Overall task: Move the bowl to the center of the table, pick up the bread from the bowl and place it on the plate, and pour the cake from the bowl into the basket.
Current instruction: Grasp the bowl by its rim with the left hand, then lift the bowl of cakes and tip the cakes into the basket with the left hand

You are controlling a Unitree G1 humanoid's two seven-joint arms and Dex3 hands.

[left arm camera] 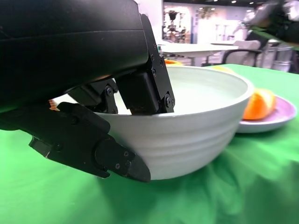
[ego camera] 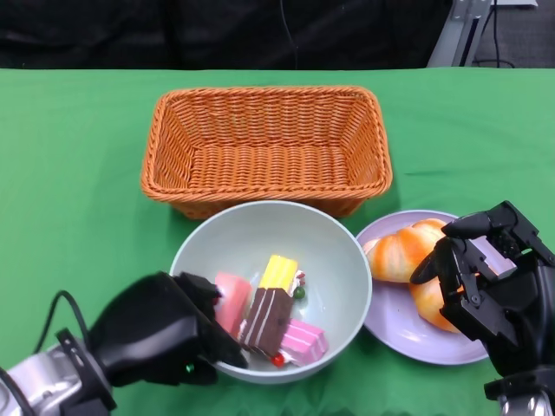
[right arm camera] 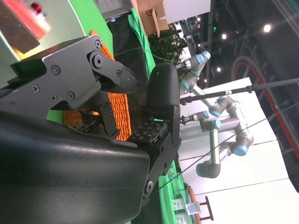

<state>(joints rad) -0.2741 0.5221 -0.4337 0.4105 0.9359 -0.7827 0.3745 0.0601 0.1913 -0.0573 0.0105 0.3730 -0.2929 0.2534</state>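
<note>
The pale grey bowl [ego camera: 260,234] stands in the near middle of the green table, with several cake pieces [ego camera: 270,312] in it: yellow, brown and pink. My left hand [ego camera: 160,334] is closing on its near-left rim; the left wrist view shows fingers [left arm camera: 145,88] inside the bowl wall [left arm camera: 187,140] and the thumb outside. The orange bread [ego camera: 403,251] lies on the lilac plate [ego camera: 390,325] right of the bowl. My right hand [ego camera: 486,277] hovers over the plate's right side, fingers apart and holding nothing. The woven basket [ego camera: 264,143] sits just behind the bowl.
The basket is empty and nearly touches the bowl's far rim. Green cloth stretches bare to the left and far right. In the right wrist view, other robot arms [right arm camera: 210,112] stand in the room beyond the table.
</note>
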